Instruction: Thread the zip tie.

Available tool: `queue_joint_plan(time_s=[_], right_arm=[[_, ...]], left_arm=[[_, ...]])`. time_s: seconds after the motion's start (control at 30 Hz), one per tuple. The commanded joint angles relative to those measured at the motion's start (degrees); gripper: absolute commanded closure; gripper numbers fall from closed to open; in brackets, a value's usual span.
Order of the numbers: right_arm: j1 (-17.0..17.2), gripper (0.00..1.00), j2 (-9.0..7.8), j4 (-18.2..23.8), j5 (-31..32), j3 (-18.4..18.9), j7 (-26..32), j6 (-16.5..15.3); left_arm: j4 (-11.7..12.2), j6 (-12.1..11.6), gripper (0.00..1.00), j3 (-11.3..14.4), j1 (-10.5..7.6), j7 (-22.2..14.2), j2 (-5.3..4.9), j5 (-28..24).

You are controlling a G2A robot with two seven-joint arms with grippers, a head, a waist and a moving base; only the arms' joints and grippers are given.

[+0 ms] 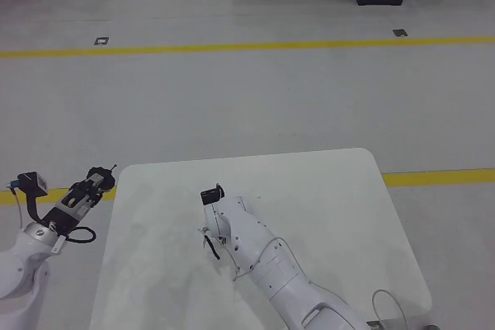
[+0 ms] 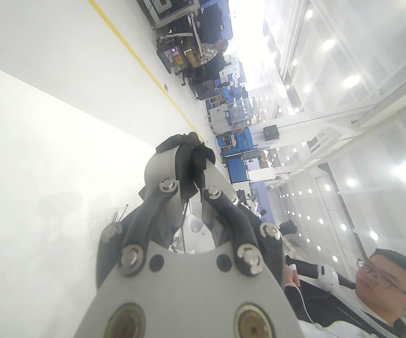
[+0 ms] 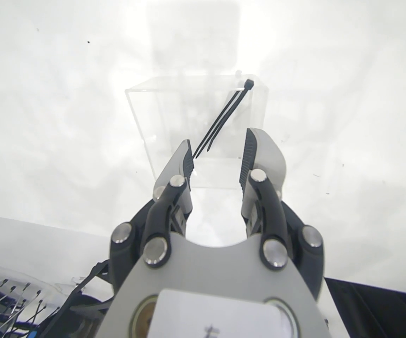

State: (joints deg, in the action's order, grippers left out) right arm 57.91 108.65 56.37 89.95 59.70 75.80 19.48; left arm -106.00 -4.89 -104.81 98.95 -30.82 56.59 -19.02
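**Top view:** parking the left gripper (image 1: 106, 172) just off the table's (image 1: 355, 190) left edge, well apart from the right arm (image 1: 247, 239), and stretching that arm over the table's middle.

**Left wrist view:** pressing the pads (image 2: 189, 156) together above the table edge. Showing a thin dark strand below them, too unclear to name.

**Right wrist view:** holding the right gripper (image 3: 219, 152) partly open above a clear box (image 3: 143, 121). Looking down on the zip tie (image 3: 224, 114), apparently leaning inside the box, its two strands meeting at the head (image 3: 248, 83) by the far wall and its loose end lying just beside one fingertip. Showing spare ties (image 3: 9, 293) in a tray at the table's near edge.

Likely risking a poor grab from here:
- closing off-centre and catching only one strand;
- nudging the tie deeper into the box;
- clipping a hard-to-see clear wall and sliding or tipping what looks like a light box;
- possibly tugging the wrong strand and dragging the tail back out of the head.
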Motion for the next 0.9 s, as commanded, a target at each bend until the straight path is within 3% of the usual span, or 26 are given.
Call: queue_joint_plan(time_s=[0.0,0.87], right_arm=[[-0.21,0.73,0.08,-0.42,-0.05,0.15,-0.48,0.00],[-5.92,0.87,2.55,-12.96,-3.19,2.36,-5.30,0.00]], left_arm=[[0.00,0.00,1.00,0.00,0.00,0.00,0.00,0.00],[0.00,0.00,1.00,0.00,0.00,0.00,0.00,0.00]])
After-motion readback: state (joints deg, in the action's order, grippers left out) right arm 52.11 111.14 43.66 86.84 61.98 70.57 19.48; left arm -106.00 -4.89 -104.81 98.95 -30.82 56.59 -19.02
